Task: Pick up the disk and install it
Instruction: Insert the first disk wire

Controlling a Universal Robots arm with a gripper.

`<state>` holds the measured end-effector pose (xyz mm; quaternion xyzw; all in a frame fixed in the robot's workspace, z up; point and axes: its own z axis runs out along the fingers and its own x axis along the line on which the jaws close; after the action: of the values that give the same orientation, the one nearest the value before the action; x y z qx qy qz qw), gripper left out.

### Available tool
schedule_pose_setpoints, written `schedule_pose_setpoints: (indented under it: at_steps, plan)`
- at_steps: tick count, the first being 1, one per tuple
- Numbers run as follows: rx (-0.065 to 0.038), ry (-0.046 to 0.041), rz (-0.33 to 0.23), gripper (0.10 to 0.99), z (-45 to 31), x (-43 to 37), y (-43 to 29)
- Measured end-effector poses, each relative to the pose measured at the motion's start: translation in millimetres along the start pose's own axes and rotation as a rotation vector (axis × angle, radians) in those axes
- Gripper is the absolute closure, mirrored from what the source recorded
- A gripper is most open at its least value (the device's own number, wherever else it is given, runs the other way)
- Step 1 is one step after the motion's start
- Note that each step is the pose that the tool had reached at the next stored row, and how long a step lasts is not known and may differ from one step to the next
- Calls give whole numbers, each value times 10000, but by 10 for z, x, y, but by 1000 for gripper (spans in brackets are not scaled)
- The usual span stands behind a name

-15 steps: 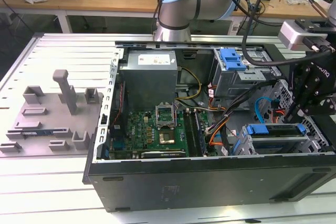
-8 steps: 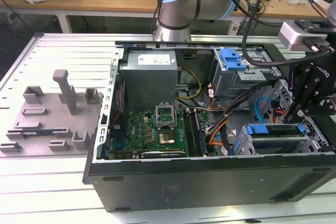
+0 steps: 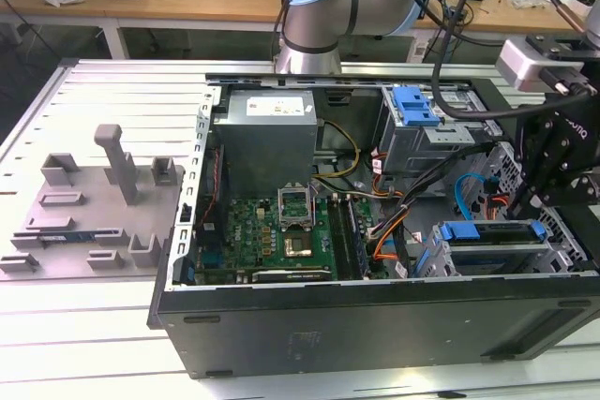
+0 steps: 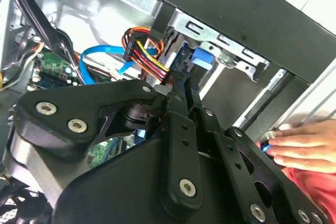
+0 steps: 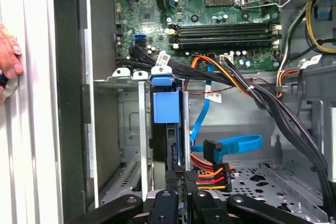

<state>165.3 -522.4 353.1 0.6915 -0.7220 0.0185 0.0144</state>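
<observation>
The disk (image 3: pixel 492 232), silver with a bright blue bracket, stands upright in the drive bay at the front corner of the open computer case, on the exterior view's right. In the first wrist view the disk (image 5: pixel 167 106) stands edge-on in the bay slot, with its blue bracket at the far end. My gripper (image 5: pixel 182 178) holds its near end, one black finger on each side. The second wrist view shows the gripper (image 4: pixel 184 90) reaching toward the blue bracket (image 4: pixel 202 59) under the case wall. In the exterior view the gripper (image 3: pixel 542 205) hangs over the right end of the bay.
Orange, red and black power cables (image 5: pixel 210 174) and a blue data cable (image 5: pixel 236 144) hang close beside the disk. A grey drive cage with a blue latch (image 3: pixel 415 105) and the power supply (image 3: pixel 267 138) sit behind the bay. A person's hand (image 5: pixel 8 59) rests outside the case wall.
</observation>
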Motion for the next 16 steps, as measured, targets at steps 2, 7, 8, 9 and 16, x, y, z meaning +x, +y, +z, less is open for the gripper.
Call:
schedule_pose_setpoints:
  at_steps: [2, 7, 8, 9, 16]
  plan:
    - [33, -164, 2, 922, 0, 8, 0]
    - [38, -244, 2, 922, 3, 55, 4]
    - [38, -246, 2, 922, 2, 55, 4]
    - [38, -251, 2, 922, 2, 56, 4]
    - [38, -253, 3, 922, 4, 73, 10]
